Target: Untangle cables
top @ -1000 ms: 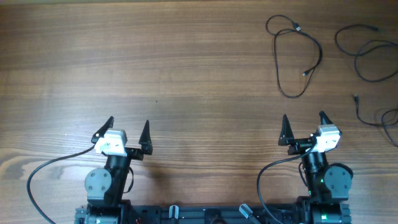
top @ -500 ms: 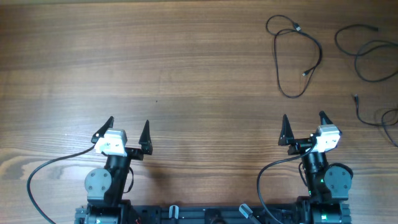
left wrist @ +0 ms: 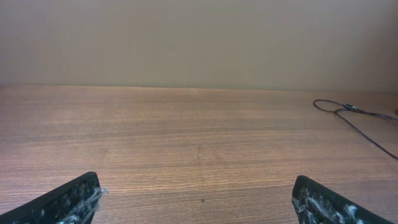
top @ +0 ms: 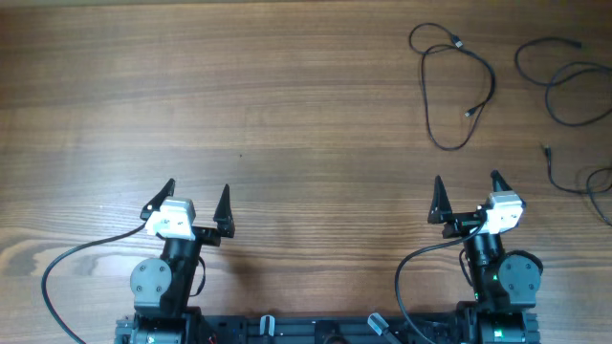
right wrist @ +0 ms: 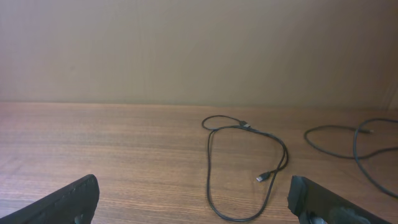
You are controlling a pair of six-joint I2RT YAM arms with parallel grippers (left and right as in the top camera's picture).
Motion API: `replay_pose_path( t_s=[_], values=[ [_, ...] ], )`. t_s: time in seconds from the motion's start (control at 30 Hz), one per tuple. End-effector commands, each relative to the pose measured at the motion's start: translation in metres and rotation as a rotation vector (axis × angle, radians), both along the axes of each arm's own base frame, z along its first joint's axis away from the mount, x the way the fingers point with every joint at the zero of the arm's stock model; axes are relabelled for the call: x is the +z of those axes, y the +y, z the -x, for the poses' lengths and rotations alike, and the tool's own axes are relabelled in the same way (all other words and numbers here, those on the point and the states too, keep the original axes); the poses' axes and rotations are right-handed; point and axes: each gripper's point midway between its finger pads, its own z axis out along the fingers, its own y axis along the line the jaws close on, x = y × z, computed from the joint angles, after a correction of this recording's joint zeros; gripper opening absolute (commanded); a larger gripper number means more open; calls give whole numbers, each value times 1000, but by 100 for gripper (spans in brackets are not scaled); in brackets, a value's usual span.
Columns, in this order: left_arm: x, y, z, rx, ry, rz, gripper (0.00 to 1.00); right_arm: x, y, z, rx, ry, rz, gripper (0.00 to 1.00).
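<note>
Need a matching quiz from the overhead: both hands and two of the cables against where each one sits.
Things
1. left hand
2. right hand
3. looped cable
4. corner cable

Places
A. far right corner, running off the frame edge
B. near side, left, open over bare wood
C. far side, straight ahead of the right hand
D. near side, right, open

Pairs: 1-B, 2-D, 3-C, 4-A
</note>
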Motion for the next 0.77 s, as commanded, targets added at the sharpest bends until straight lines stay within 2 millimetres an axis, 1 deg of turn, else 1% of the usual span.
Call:
replay_pose_path(
  t_s=[0.0,0.73],
  values=[
    [-2,0,0,-5,-1,7,100,3,-1,1,-9,-17,13,100],
    [-2,0,0,-5,-1,7,100,3,-1,1,-9,-17,12,99]
  ],
)
